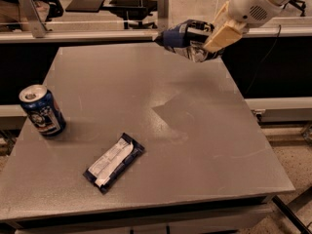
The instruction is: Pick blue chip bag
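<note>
The robot's hand point(209, 44) clenched the blue chip bag point(178, 35) by its right end, held above the surface's point(195, 130) far edge. The bag looked light, crinkly, slippery and easily crushed.

High at upper right, jaws grip blue chip bag point(187, 37).

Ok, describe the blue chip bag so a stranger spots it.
Above the far right corner of the grey table, the gripper holds the blue chip bag aloft. It is crumpled and puffy, unlike the flat bar wrapper and the upright soda can below.
</note>
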